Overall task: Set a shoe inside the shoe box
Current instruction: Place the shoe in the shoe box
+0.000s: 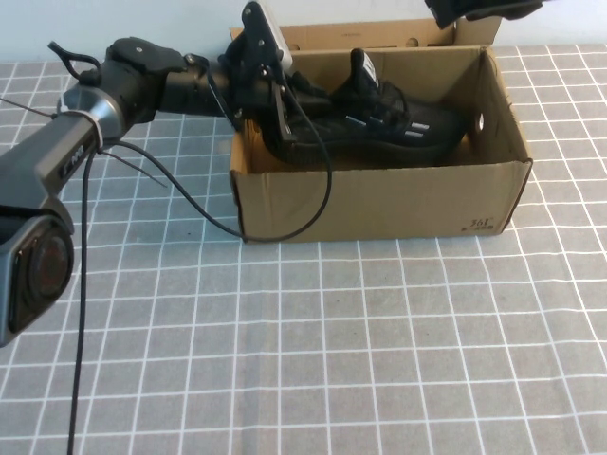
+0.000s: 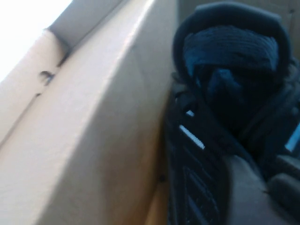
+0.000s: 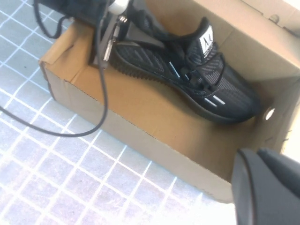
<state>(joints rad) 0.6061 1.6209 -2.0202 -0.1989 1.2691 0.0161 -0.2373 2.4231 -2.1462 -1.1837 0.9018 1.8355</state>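
Sneaker lowered into the shoe box

The left gripper (image 1: 275,100) gripped the black knit sneaker (image 1: 379,123) by its heel inside the shoe box (image 1: 379,204); soft, light upper, firmer heel. The right gripper (image 1: 479,9) hovered beyond the box's far corner, closed and empty.

Grey grid-patterned table cover (image 1: 379,360).

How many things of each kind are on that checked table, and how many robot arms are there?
Shoes: 1, the black shoe, lying inside the box.
Boxes: 1, the brown shoe box.
Robot arms: 2. The left tool is at the shoe's heel; the right tool hangs above the box's far right corner.
Total: 4.
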